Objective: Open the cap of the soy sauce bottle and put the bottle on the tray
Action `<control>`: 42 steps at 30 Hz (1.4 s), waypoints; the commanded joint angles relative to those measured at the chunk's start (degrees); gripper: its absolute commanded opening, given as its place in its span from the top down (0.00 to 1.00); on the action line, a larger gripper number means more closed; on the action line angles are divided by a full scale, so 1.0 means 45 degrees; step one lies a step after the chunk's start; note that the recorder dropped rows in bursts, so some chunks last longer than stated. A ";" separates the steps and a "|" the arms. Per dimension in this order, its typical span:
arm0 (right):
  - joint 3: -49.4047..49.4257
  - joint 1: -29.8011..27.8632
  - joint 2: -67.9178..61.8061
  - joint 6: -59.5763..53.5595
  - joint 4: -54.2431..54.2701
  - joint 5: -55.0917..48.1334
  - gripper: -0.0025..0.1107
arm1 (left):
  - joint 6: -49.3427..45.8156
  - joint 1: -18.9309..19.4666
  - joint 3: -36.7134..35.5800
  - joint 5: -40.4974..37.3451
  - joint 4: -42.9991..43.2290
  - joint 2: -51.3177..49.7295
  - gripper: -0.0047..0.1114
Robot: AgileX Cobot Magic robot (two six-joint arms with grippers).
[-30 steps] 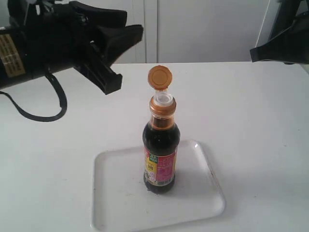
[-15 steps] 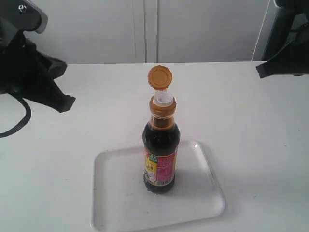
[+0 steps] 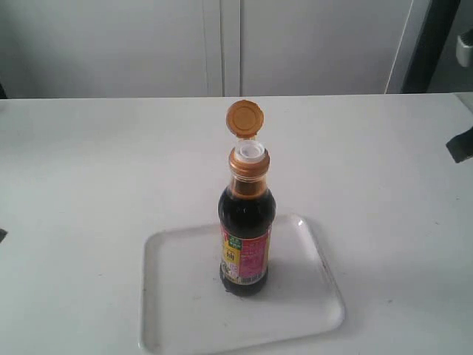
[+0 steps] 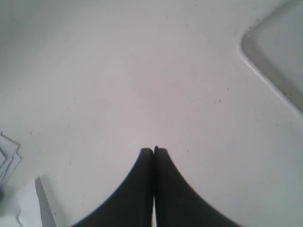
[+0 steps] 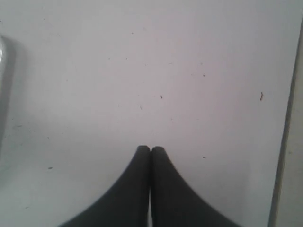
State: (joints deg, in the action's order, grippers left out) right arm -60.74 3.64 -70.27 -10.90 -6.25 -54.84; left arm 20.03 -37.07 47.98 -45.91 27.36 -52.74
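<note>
The soy sauce bottle [image 3: 246,237] stands upright on the white tray [image 3: 177,310], dark liquid inside, its pink and yellow label facing me. Its orange cap [image 3: 244,119] is flipped up on its hinge, baring the white spout [image 3: 249,151]. My left gripper [image 4: 154,150] is shut and empty over bare table, with a corner of the tray [image 4: 265,61] ahead of it. My right gripper [image 5: 151,149] is also shut and empty above the table, the tray's rim [image 5: 2,71] at that view's edge. In the exterior view only a dark scrap of the right arm [image 3: 462,144] shows.
The white table [image 3: 111,170] runs back to pale cabinet doors [image 3: 222,44]. The table's edge [image 5: 284,142] lies close beside the right gripper. Some white paper-like sheets [image 4: 9,161] sit near the left gripper.
Both arms have drawn back: the left arm has gone out of the exterior view to the left, the right one down and out to the right. Bottle, cap and tray are unmoved.
</note>
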 commanded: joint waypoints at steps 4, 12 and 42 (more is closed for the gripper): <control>0.1278 -0.0101 0.2701 0.0785 0.0225 0.0950 0.98 | -0.0175 -0.0011 0.0008 -0.2307 -0.0839 0.1973 0.96; 0.2749 -0.0101 0.4781 0.0819 0.0911 0.3113 0.98 | -0.0175 -0.0011 -0.0785 -0.1380 -0.0949 0.2831 0.96; 0.7475 -0.0101 1.3387 0.1581 0.1512 0.7916 0.98 | -0.0227 -0.0011 -0.3845 0.1457 -0.1178 0.7160 0.96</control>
State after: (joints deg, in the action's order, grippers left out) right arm -28.65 3.42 -13.06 -4.06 0.32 -20.92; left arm 19.03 -37.07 31.19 -38.76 21.92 -21.72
